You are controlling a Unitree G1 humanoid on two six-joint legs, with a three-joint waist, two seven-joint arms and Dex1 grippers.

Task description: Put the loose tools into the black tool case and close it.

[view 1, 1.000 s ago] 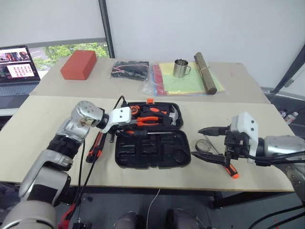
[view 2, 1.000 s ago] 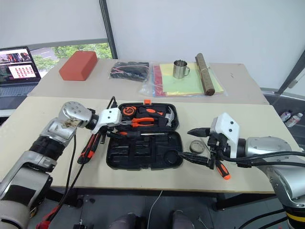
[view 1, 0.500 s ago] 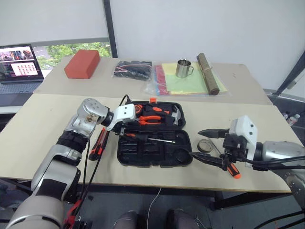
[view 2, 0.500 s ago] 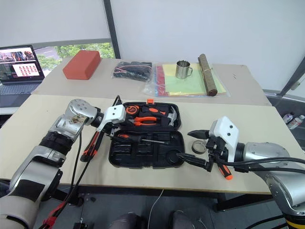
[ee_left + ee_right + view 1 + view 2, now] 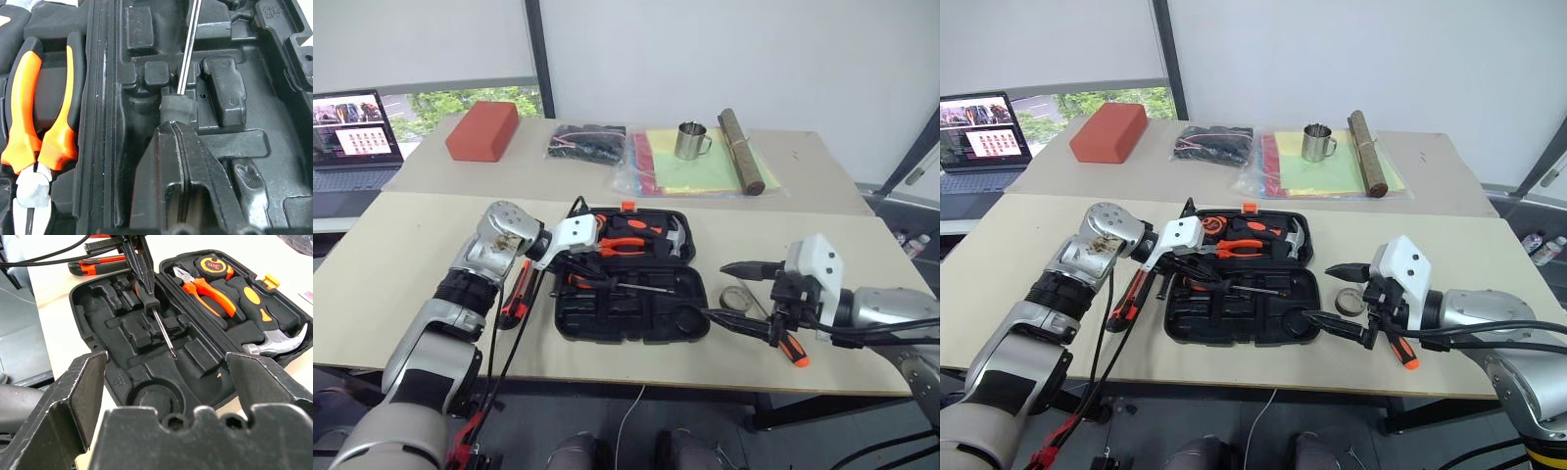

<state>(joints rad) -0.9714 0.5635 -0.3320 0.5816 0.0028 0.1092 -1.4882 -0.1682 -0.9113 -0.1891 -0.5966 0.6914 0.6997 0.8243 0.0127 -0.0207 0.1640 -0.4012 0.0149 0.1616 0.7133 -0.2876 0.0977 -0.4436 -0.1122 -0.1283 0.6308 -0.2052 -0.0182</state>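
The black tool case (image 5: 628,318) lies open at the table's middle, its lid half holding a hammer, pliers and a tape measure. A screwdriver (image 5: 159,323) lies in the moulded front half. My left gripper (image 5: 172,126) is shut, its tips at the end of that screwdriver's handle. More orange-and-black loose tools (image 5: 516,292) lie on the table left of the case. To the right of the case my right gripper (image 5: 717,290) hangs wide open and holds nothing. Beneath it lie a small grey tape roll (image 5: 736,297) and an orange-handled screwdriver (image 5: 790,350).
On the far table stand a red block (image 5: 482,130), a black cable bundle (image 5: 585,142), a metal mug (image 5: 688,140) on coloured folders (image 5: 690,174) and a brown roll (image 5: 741,149). A laptop (image 5: 347,137) sits far left. Black cables hang from my left arm over the table edge.
The left gripper opened over the case, leaving the screwdriver lying in the front half, and has shut again at its handle. The right arm has kept still.
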